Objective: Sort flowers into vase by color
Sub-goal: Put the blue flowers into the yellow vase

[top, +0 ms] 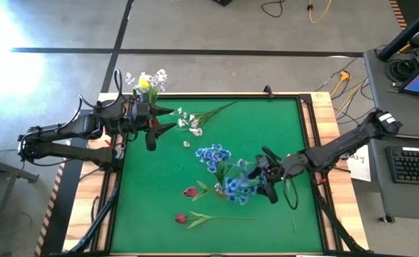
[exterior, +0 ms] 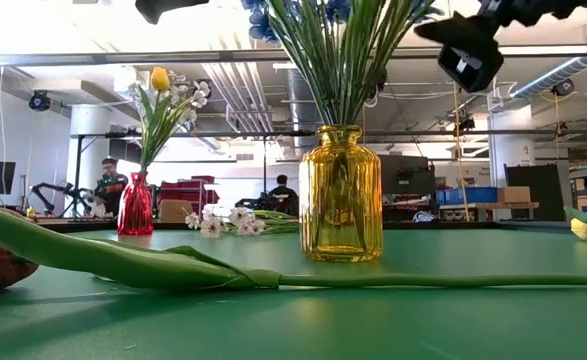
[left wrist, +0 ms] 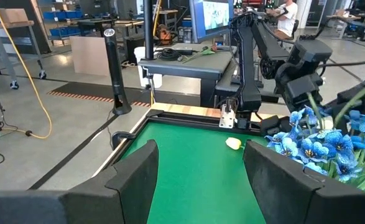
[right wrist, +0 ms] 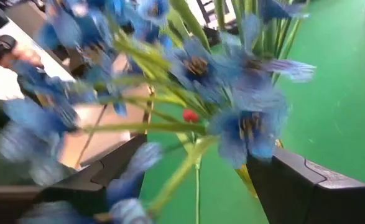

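A yellow glass vase (exterior: 340, 200) stands mid-table with several blue flowers (top: 213, 155) upright in it. My right gripper (top: 265, 182) is open above the vase's right side, and blue blooms (right wrist: 244, 124) and a green stem (right wrist: 182, 168) show between its fingers. My left gripper (top: 172, 119) hangs open over the table's far left, touching nothing. Beside it a red vase (exterior: 136, 205) holds white blossoms and a yellow tulip (top: 144, 83). A white spray (top: 190, 123) and two red tulips (top: 190, 191) (top: 181, 218) lie flat on the table. My right gripper has blue blooms and a stem between its open fingers; the blur hides whether a finger (right wrist: 294, 180) touches them.
The green mat is framed by a raised black rim (top: 305, 143). A small yellow bloom (left wrist: 233, 143) lies near the mat's right side. One red tulip's long stem (exterior: 173, 268) stretches across the near part of the mat. Benches and people stand in the room beyond.
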### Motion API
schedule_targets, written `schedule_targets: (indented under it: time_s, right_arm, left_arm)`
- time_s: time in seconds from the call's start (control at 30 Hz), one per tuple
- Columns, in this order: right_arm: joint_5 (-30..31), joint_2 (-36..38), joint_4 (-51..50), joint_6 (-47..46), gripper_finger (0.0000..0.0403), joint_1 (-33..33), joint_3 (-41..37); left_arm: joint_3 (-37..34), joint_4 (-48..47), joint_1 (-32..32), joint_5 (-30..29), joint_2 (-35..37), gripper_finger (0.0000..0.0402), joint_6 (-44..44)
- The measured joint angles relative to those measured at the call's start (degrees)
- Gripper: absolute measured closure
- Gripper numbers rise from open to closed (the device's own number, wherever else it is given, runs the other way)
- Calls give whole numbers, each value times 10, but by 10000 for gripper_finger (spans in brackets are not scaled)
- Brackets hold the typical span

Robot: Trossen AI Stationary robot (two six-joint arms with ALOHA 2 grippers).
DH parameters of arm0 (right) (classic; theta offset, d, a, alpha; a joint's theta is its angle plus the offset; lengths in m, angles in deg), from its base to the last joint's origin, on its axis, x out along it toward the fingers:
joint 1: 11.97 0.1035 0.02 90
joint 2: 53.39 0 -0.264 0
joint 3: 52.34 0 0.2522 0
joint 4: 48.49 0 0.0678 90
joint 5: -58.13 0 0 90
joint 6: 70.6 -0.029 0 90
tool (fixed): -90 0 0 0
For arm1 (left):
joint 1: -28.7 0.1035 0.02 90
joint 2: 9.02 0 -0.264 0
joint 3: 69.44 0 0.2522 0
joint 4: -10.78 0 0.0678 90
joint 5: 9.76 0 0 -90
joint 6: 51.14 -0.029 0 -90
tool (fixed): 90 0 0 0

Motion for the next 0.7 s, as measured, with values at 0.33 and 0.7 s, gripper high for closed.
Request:
schedule_targets:
  time_s: [0.33, 0.7]
  right_arm:
    - [-44, 57, -62, -55, 147, 0, 0]
    - [-79, 127, -246, -244, 154, 0, 0]
  left_arm:
    - [0, 0, 0, 0, 0, 180, 0]
    - [0, 2, 0, 0, 0, 180, 0]
